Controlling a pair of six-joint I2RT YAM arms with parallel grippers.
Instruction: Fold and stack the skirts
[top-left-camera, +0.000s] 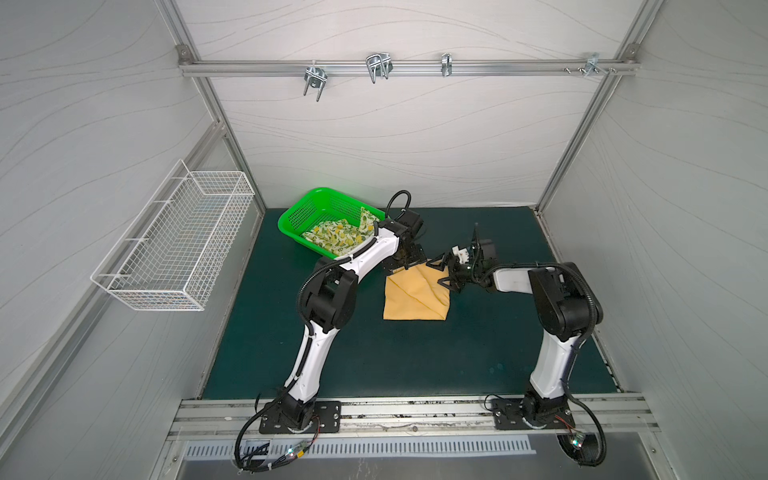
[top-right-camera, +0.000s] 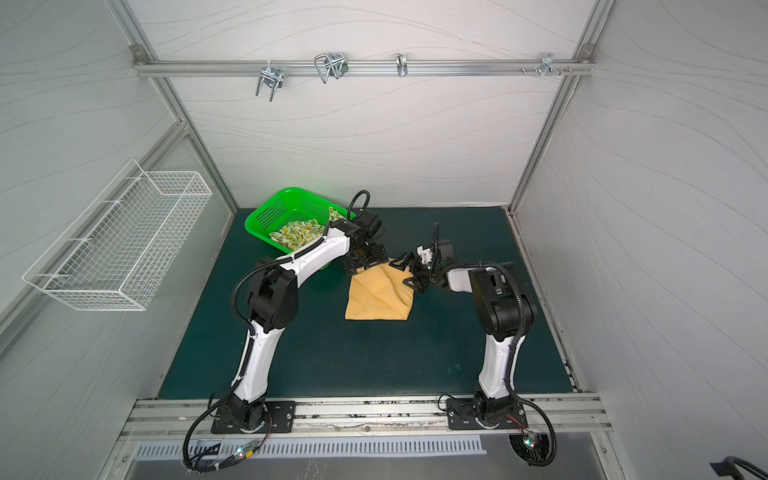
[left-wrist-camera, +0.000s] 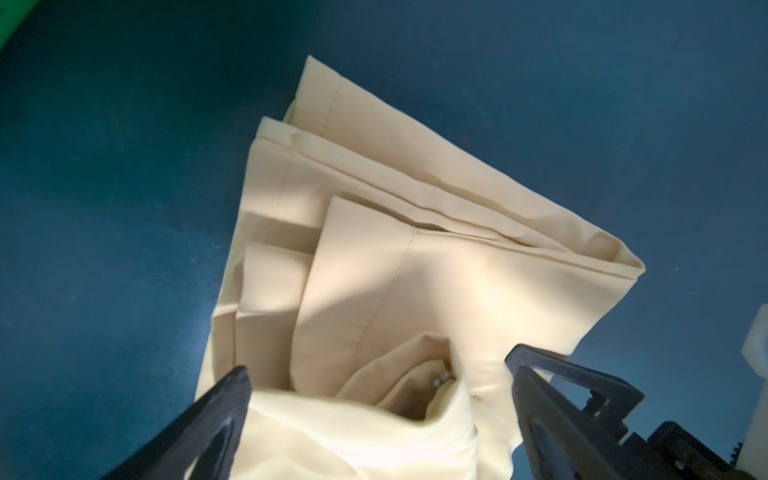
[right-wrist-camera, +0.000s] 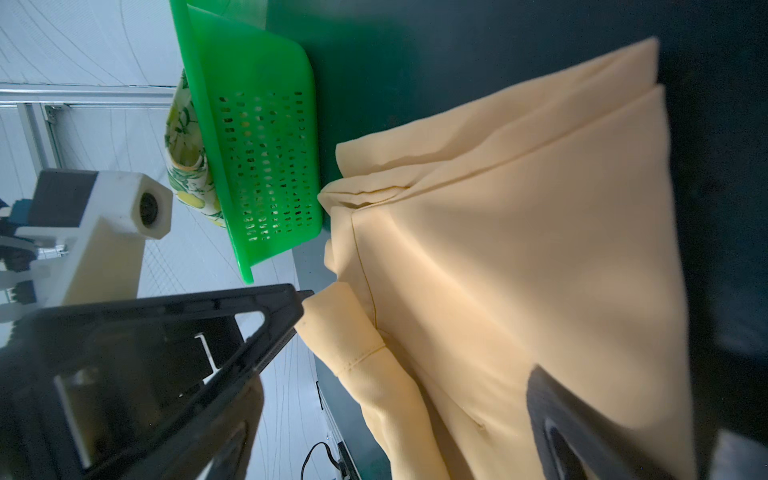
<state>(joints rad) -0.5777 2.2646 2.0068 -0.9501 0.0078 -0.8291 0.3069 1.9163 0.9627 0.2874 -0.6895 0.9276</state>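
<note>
Two skirts, read left to right. On the outer side of my left gripper (top-left-camera: 402, 267), the lemon skirt (top-left-camera: 332, 237) sits bunched in the basket (top-left-camera: 291, 217), one flap draped over the rim. I judge it is parked there so the mat (top-left-camera: 374, 365) is free for one fold at a time.

The left jaws stand wide apart, straddling a rumpled corner of the mustard skirt (top-left-camera: 415, 301); cloth lies between them, but nothing is pinched.

That skirt lies on the mat as a rough square of several layers, its far edge between the two grippers, so either arm can reach it.

The right gripper (top-left-camera: 440, 274) is spread wide too, one tip just beside a rolled hem and the other over the flat top layer, gripping nothing.

I'd call this fold nearly done but untidy at the far corners, and stacking has not yet begun.
</note>
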